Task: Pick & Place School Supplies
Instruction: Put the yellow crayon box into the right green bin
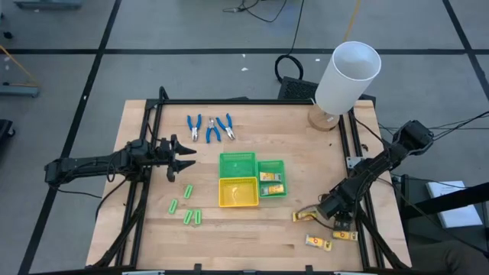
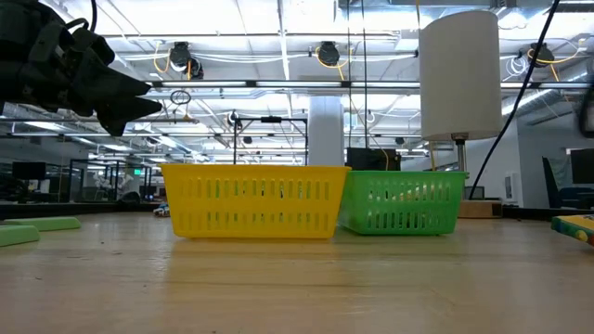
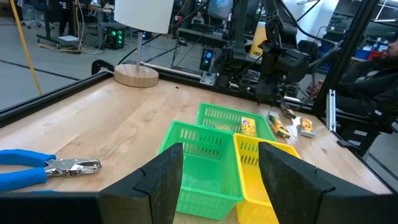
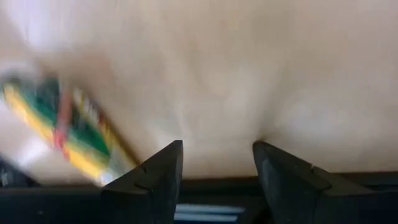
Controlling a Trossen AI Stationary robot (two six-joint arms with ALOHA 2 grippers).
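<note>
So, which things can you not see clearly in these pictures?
- High view: the right gripper covers part of the packets beside it; their exact count is unclear.
- Right wrist view: one packet is blurred and its print is unreadable.
- Low view: the green sticks are cut off by the edge.

Bright even light from ceiling strip lamps (image 2: 278,37) in the low view, soft faint shadows on the wooden table (image 1: 252,229), right wrist view heavily blurred and washed out, packet (image 4: 68,134) smeared, other views sharp
</note>
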